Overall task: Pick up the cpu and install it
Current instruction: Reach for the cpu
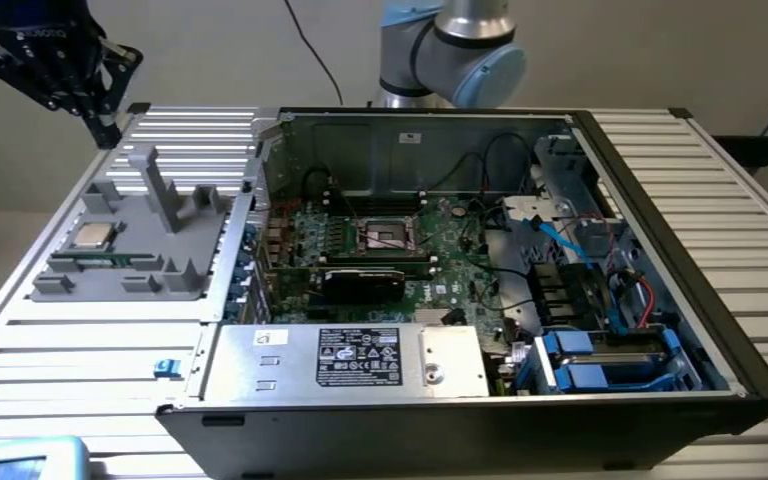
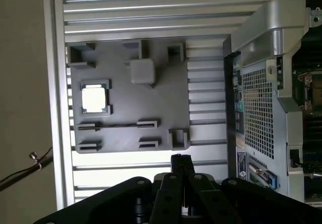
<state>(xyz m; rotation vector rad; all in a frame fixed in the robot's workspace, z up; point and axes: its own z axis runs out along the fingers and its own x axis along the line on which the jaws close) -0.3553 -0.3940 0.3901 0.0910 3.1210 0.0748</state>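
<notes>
The cpu (image 1: 93, 236) is a small silvery square chip lying in a corner holder of the grey tray (image 1: 191, 262), at the exterior view's left. In the wrist view the cpu (image 2: 94, 98) shines bright on the same grey tray (image 2: 166, 98). My gripper (image 1: 95, 112) hangs high above the table's far left corner, well apart from the tray, with its fingers shut on nothing. Seen from the wrist, the gripper (image 2: 181, 164) has its fingertips pressed together over the ribbed table, beside the tray's edge. The black socket (image 1: 387, 235) sits mid-motherboard inside the open computer case.
The open computer case (image 1: 651, 300) takes up the table's middle and right, with a power supply box (image 1: 357, 358) at its front and cables and blue drive bays (image 1: 598, 362) to the right. A tall grey post (image 1: 157, 185) rises from the tray. A thin green memory stick (image 1: 91, 262) lies in the tray.
</notes>
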